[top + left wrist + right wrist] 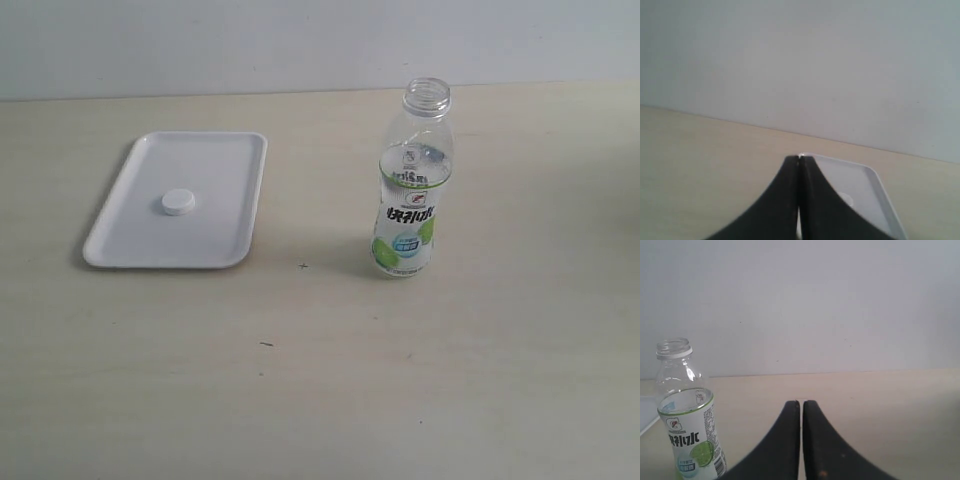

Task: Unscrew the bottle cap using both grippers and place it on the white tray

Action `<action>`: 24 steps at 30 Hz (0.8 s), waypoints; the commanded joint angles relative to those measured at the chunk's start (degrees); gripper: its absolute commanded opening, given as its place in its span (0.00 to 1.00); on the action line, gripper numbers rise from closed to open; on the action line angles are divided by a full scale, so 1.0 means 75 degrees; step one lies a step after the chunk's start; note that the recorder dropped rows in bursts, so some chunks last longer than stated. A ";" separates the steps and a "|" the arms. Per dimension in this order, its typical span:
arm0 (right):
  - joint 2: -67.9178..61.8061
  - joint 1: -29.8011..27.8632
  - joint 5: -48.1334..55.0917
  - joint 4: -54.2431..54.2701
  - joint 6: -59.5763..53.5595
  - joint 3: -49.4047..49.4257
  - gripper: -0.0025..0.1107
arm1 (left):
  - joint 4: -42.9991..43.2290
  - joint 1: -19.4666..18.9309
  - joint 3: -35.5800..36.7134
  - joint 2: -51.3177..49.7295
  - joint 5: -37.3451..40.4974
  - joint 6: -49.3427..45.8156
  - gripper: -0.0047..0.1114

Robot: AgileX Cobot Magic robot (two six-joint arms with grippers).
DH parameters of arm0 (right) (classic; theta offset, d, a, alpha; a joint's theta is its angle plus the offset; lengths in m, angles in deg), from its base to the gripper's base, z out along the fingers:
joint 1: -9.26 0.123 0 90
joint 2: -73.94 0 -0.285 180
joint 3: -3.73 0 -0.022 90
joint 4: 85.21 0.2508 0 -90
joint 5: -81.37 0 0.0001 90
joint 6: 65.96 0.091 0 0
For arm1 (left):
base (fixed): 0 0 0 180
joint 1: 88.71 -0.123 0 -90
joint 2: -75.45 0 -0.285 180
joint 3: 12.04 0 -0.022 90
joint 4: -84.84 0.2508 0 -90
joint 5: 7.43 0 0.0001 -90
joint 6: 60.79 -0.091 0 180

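The clear bottle [408, 190] stands upright right of the table's centre, its neck uncapped; the right wrist view shows the bottle [686, 415] too. The white bottle cap [178, 202] lies near the middle of the white tray [120, 205] at the left. In the left wrist view the cap [847, 200] peeks out beside a black finger, on the tray [875, 187]. Neither arm appears in the exterior view. My left gripper [799, 160] is shut with nothing in it, short of the tray. My right gripper [801, 404] is shut and empty, off to the side of the bottle.
The light wooden table [330, 390] runs back to a pale wall [300, 40]. A few small dark specks [266, 344] mark the tabletop in front of the tray and bottle.
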 commanded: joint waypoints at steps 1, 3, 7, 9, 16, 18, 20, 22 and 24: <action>0.0043 -0.0055 -0.0003 0.0006 -0.0032 0.0035 0.05 | 0.0007 -0.0169 0.0015 0.0049 0.0041 0.0052 0.05; 0.0043 -0.0055 -0.0003 0.0006 -0.0032 0.0035 0.05 | -0.0011 -0.0169 0.0015 0.0049 0.0041 0.0251 0.05; 0.0043 -0.0055 -0.0003 0.0006 -0.0032 0.0035 0.05 | -0.0011 -0.0169 0.0015 0.0049 0.0041 0.0390 0.05; 0.0043 -0.0055 -0.0002 -0.0008 -0.0032 0.0035 0.05 | -0.0011 -0.0169 0.0015 0.0049 0.0013 0.0391 0.05; 0.0043 -0.0055 -0.0002 -0.0008 -0.0032 0.0035 0.05 | -0.2510 -0.0169 0.0015 0.0049 -0.0183 -0.2558 0.05; 0.0043 -0.0055 -0.0002 -0.0008 -0.0032 0.0035 0.05 | -0.2707 -0.0169 0.0015 0.0049 -0.0164 -0.2814 0.05; 0.0043 -0.0055 -0.0002 -0.0008 -0.0032 0.0035 0.05 | -0.2694 -0.0169 0.0015 0.0049 -0.0102 -0.2814 0.05; 0.0043 -0.0055 -0.0002 -0.0008 -0.0032 0.0035 0.05 | -0.2694 -0.0169 0.0015 0.0049 -0.0102 -0.2814 0.05; 0.0043 -0.0055 -0.0002 -0.0008 -0.0032 0.0035 0.05 | -0.2694 -0.0169 0.0015 0.0049 -0.0102 -0.2814 0.05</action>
